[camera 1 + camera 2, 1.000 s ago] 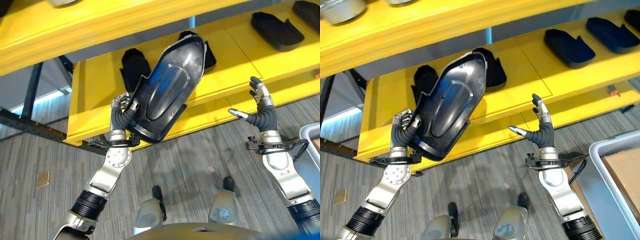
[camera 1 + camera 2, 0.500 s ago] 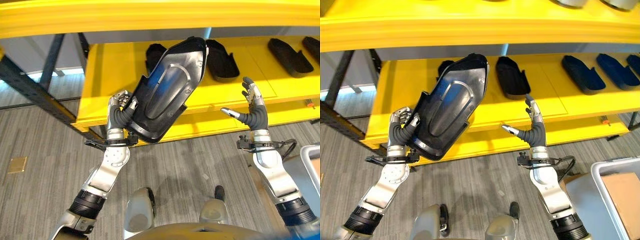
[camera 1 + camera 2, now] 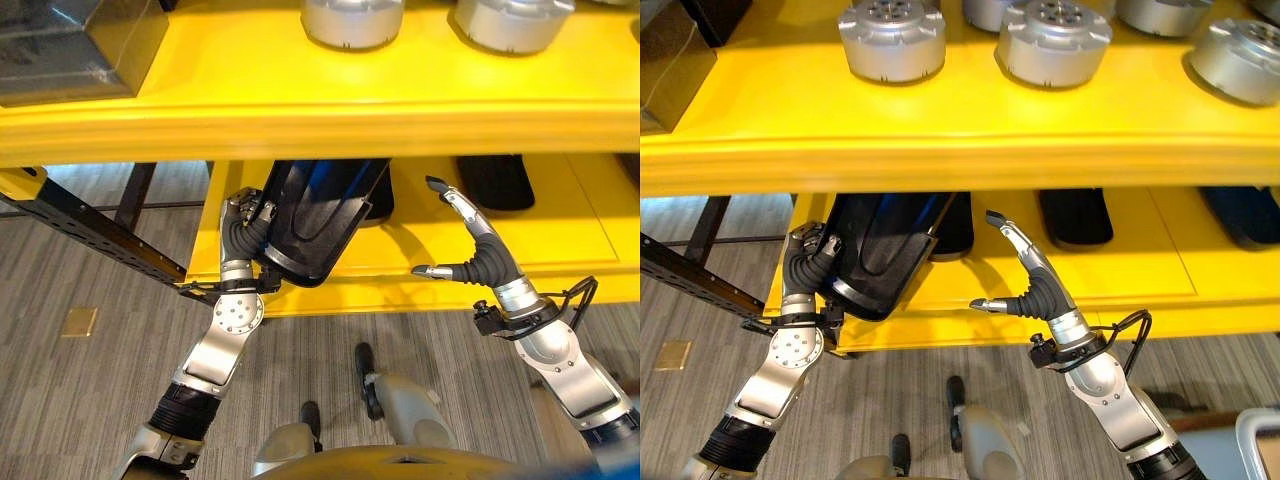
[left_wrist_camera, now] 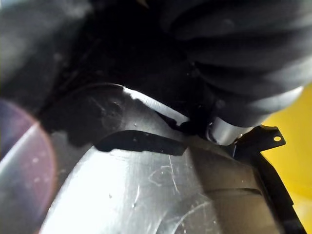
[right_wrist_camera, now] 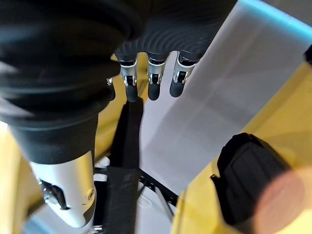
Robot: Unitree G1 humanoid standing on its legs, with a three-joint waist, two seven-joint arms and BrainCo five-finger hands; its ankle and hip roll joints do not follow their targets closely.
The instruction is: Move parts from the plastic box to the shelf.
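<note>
Yellow shelving [image 3: 300,110] is filling the scene as the left robot hand [image 3: 243,218] is gripping the big black part [image 3: 315,218] by its lower edge, nosing it into the lower shelf [image 3: 1120,262], while the right robot hand [image 3: 1025,290] is hovering open, touching nothing.

The shelf [image 3: 300,110] is shining bright yellow. The big part [image 3: 315,215] in the left robot hand [image 3: 240,225] is showing glossy black, with a blue gleam and a silver rim at its low end. The round parts [image 3: 892,38] on top are looking silver-grey. The small parts [image 3: 1076,215] lying underneath are looking black. The floor [image 3: 90,380] is showing grey stripes, with a small tan square [image 3: 78,321].
</note>
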